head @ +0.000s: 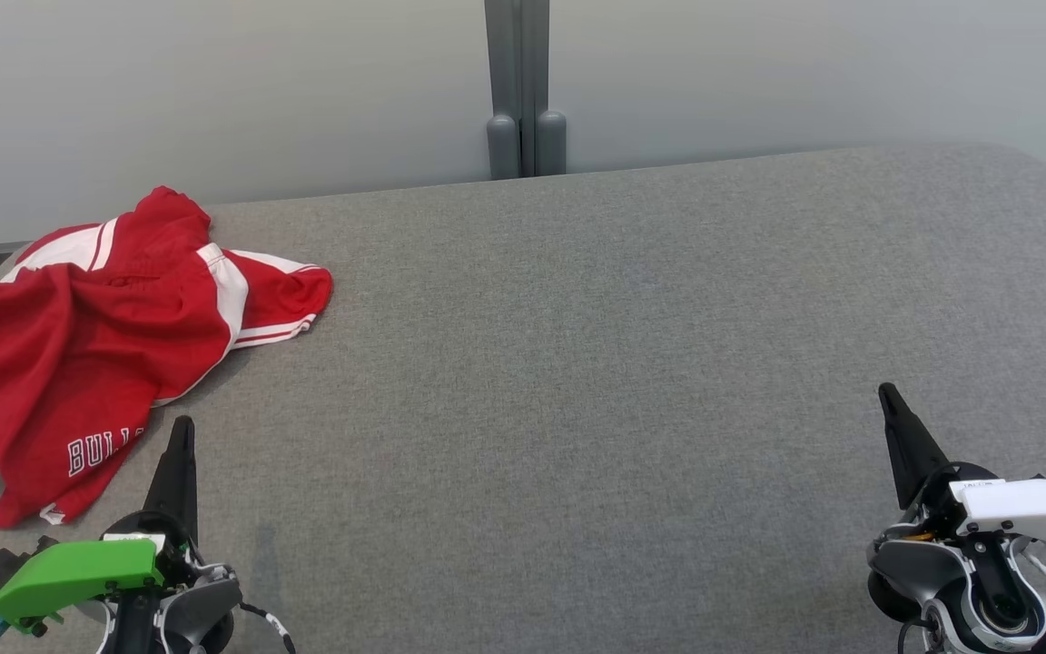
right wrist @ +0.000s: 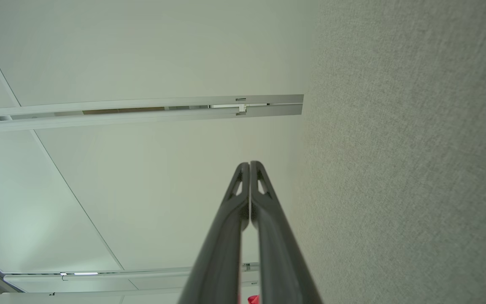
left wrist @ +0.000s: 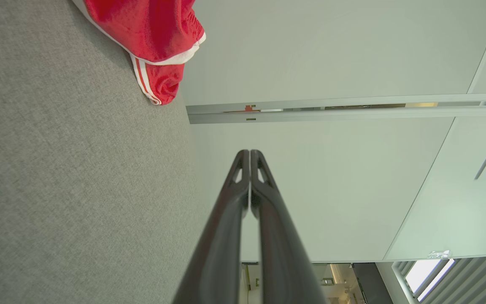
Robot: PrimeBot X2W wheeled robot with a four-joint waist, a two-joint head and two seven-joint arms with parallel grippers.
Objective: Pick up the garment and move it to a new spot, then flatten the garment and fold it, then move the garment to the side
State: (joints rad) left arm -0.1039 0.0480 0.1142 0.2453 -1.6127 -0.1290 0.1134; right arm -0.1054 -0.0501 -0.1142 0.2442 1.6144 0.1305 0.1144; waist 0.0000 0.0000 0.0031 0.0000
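The garment [head: 96, 345], a bright red shirt with white trim and white lettering, lies crumpled at the far left of the grey padded table [head: 596, 363]. Part of it hangs past the table's left edge. My left gripper [head: 181, 427] is shut with nothing in it, just right of the shirt's lower hem. In the left wrist view the shut left gripper [left wrist: 249, 153] points past the table edge, with a corner of the garment [left wrist: 154, 38] at the top. My right gripper [head: 886, 392] is shut and empty at the lower right, far from the shirt; the right wrist view has it [right wrist: 249, 164] beside the table.
A pale wall with a grey vertical post [head: 523, 91] runs behind the table's far edge. The table's right far corner [head: 1031, 163] is rounded. A wide stretch of bare grey cloth lies between the two grippers.
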